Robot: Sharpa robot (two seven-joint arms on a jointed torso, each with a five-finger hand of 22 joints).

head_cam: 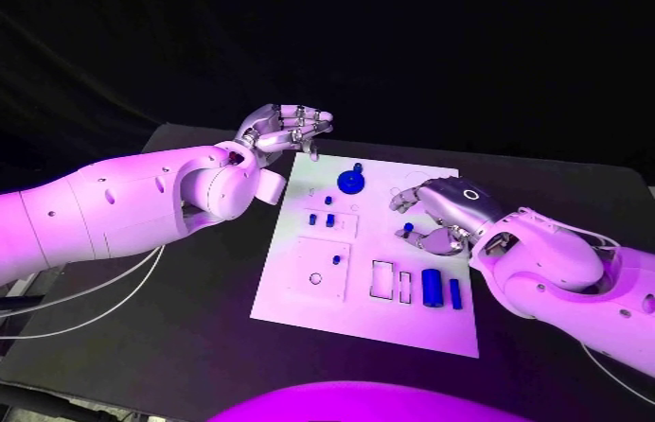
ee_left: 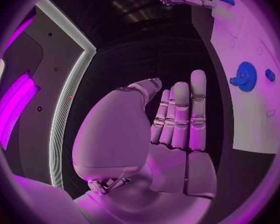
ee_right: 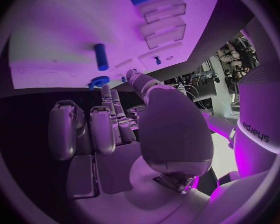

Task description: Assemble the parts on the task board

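Parts on board (head_cam: 293, 294) — nearest peg (head_cam: 407, 227) just beside right hand (head_cam: 434, 216), empty, fingers loosely curled; left hand (head_cam: 284, 129) released, off board's far corner.

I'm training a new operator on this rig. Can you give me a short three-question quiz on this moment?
1. True or false: the left hand holds a blue part.
2. Which hand hovers over the white rectangular task board? A) left B) right
3. Fill in: the round blue toothed gear lies near the board's ____ edge, seen from the robot.

Key: 1 false, its fingers are apart and hold nothing; 2 B; 3 far.
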